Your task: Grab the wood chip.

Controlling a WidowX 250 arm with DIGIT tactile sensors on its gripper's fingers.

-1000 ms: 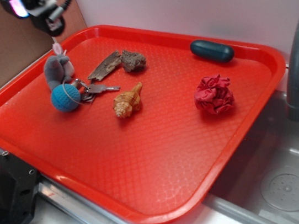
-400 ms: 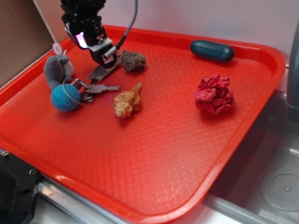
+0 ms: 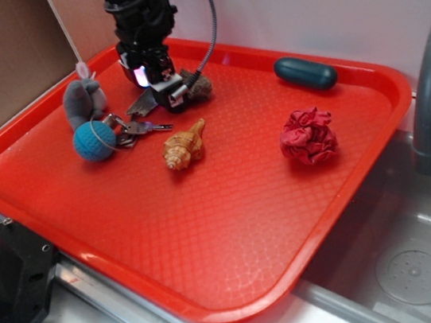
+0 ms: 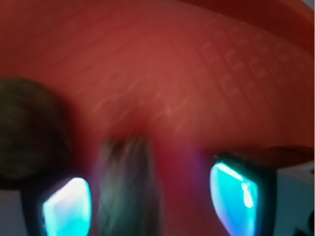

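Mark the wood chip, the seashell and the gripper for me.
wood chip [image 3: 140, 102], exterior view, its exposed left end.
seashell [image 3: 183, 145], exterior view, middle of its body.
gripper [image 3: 170, 94], exterior view, between its fingertips.

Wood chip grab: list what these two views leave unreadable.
- Exterior: the gripper covers most of the wood chip and part of the rock; contact with the chip cannot be judged.
- Wrist: motion blur smears the chip between the glowing fingers; its edges and any grip are unclear.
- Wrist: the dark blob at left is too blurred to identify.
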